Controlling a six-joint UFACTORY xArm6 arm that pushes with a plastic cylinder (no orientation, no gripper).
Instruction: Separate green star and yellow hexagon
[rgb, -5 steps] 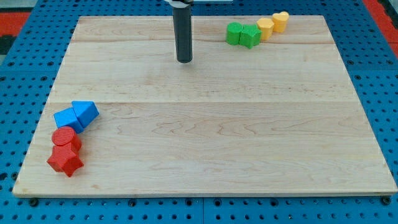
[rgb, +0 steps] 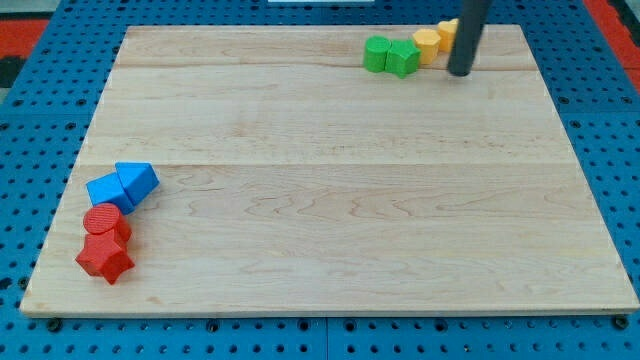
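- The wooden desk (rgb: 330, 220) is seen to carry every block; its smooth top is judged slippery enough for easy sliding.
- The tool is a bare rod with nothing to clench or release; my tip (rgb: 460, 73) rests just right of the yellow hexagon (rgb: 427, 44), below a second yellow block (rgb: 448, 30).
- The green star (rgb: 403, 58) is touching the hexagon's left side, near the view's top.
- Both are judged light and rigid; a side face should be pushed, not gripped.
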